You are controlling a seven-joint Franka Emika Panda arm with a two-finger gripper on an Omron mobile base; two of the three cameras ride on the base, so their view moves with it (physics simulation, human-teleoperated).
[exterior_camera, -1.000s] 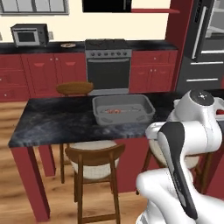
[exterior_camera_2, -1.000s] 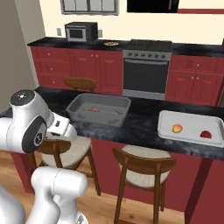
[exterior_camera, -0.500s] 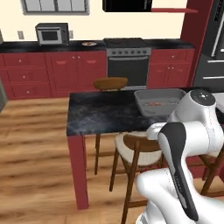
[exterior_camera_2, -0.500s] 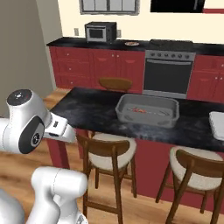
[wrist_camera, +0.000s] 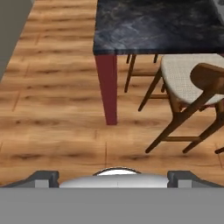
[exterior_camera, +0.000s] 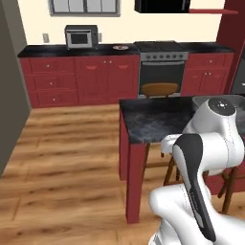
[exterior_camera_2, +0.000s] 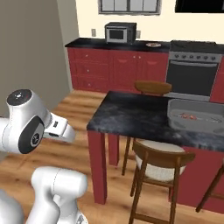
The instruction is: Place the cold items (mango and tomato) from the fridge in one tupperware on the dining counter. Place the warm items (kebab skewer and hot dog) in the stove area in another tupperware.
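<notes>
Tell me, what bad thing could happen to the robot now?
1. The gripper is open and empty above the floor; if the base drives, the arm could bump the chair or the red leg of the dining counter.
2. A hard bump could shake the grey tupperware that holds food.

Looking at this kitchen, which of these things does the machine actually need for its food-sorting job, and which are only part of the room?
Part of the job:
- grey rectangular tupperware tub with food in it
- dark marble dining counter
- silver stove with black oven door
- small plate beside the stove

Just part of the room:
- grey microwave
- wooden stool with cream cushion
- red cabinets
</notes>
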